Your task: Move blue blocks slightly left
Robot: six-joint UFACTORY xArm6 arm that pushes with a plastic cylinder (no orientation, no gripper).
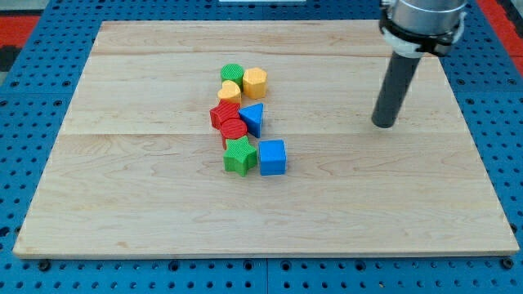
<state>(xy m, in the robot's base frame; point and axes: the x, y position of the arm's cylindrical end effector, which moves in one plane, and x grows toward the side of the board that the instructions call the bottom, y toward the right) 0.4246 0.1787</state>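
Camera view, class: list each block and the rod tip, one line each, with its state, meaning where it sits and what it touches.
my tip: right of all blocks, touching none
blue cube: beside green star
green star: below red blocks
blue triangular block: against red blocks
red blocks: mid-cluster
yellow blocks: near top
green round block: topmost

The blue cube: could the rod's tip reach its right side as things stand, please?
Probably yes: my tip stands well to the view's right of the blue cube, with only bare board between them.
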